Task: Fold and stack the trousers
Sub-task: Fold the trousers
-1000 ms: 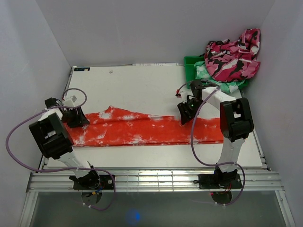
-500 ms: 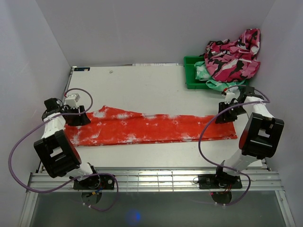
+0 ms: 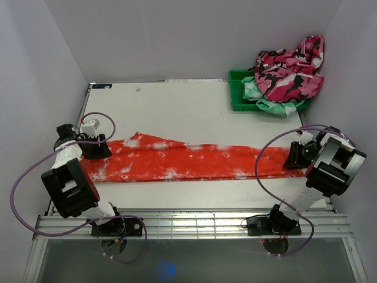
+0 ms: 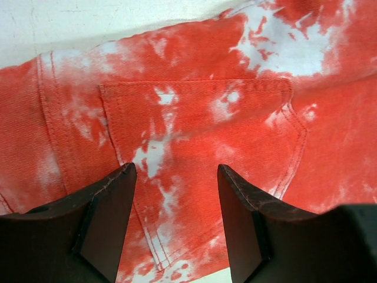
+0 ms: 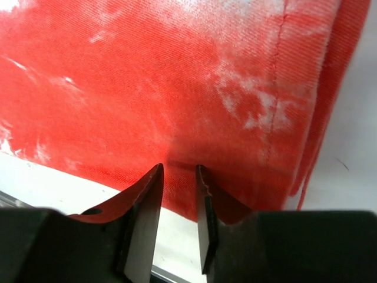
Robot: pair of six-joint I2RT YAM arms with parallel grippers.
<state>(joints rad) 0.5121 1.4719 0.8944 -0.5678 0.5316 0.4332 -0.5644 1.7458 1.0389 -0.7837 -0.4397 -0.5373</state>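
The trousers (image 3: 194, 162) lie flat and stretched in a long band across the front half of the tabletop (image 3: 177, 106), reaching from its left edge almost to its right edge; the cloth is bright red-orange with white splotches. The left gripper (image 3: 94, 147) sits at the waist end by the left edge; in its wrist view the jaws stand wide apart over a stitched back pocket (image 4: 200, 130), holding nothing. The right gripper (image 3: 297, 156) is at the leg end near the right edge; its fingers (image 5: 144, 218) are drawn to a narrow gap, with the cloth's near edge lying loosely between them. At the far right corner a green bin (image 3: 238, 88) holds a mint-green and white garment (image 3: 271, 105), with a pink camouflage garment (image 3: 288, 71) heaped on top.
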